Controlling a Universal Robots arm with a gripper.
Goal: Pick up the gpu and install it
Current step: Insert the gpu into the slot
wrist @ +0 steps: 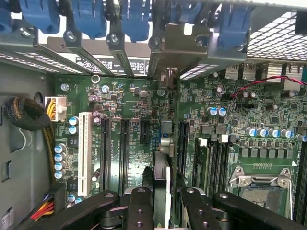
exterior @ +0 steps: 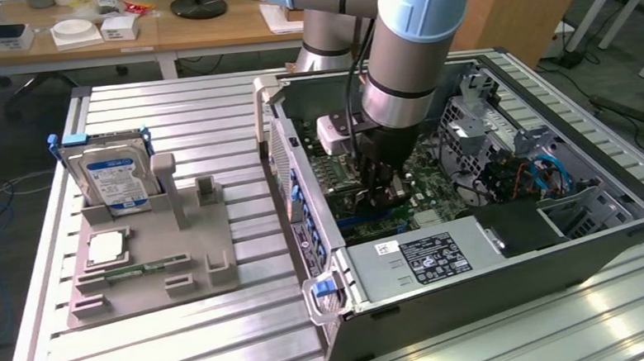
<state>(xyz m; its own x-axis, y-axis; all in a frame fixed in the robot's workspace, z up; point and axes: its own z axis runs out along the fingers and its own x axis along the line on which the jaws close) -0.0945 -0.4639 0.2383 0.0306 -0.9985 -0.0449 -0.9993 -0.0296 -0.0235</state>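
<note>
tool (wrist: 162, 203) pinches the thin dark gpu card (wrist: 162, 184) edge-on over the green motherboard (wrist: 144, 110) inside the open grey computer case (exterior: 470, 264). misalignment with the black slot (wrist: 183, 143) could jam its edge or tilt it.

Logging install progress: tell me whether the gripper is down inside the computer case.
Yes: the gripper reaches into the open computer case, above the motherboard.

The arm (exterior: 404, 52) was reached steeply downward, its wrist held near vertical, and the gripper (wrist: 162, 201) was closed edge-on around a thin card between its fingers (wrist: 140, 206).
</note>
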